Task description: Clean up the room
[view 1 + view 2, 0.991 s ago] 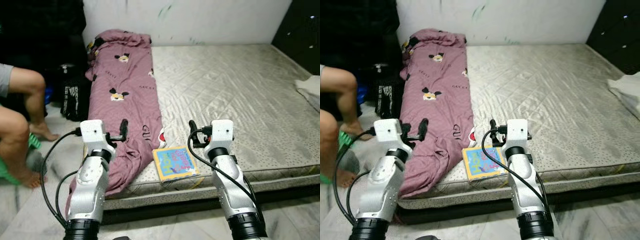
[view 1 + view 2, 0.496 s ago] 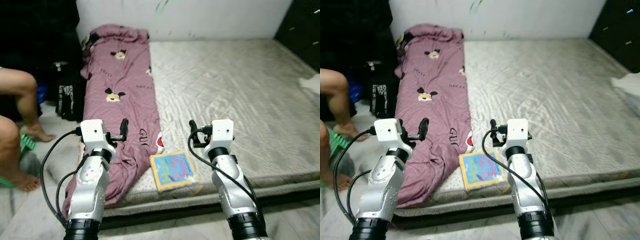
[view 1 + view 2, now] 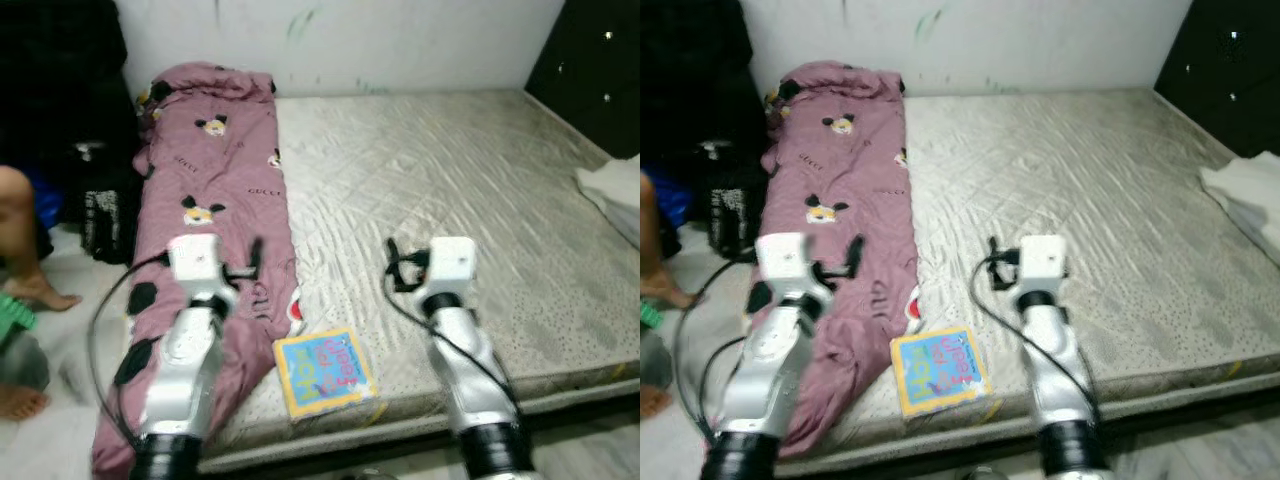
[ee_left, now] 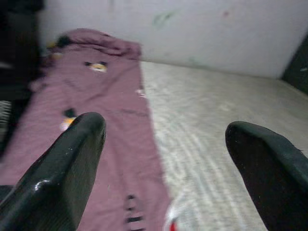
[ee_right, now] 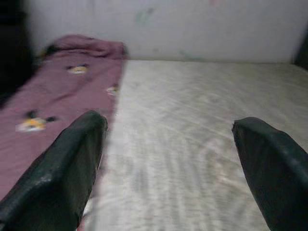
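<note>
I hold my left gripper [image 4: 163,159] and right gripper [image 5: 168,159] raised with fingers spread wide and empty above the mattress [image 3: 450,190], where the pink blanket [image 3: 215,190] lies along its left side and the colourful book [image 3: 322,371] rests at the near edge.

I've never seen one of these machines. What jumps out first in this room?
A mauve cartoon-print blanket runs down the left side of the bare grey quilted mattress. A bright yellow-and-blue picture book lies at the mattress's near edge, between the open left gripper and open right gripper.
</note>
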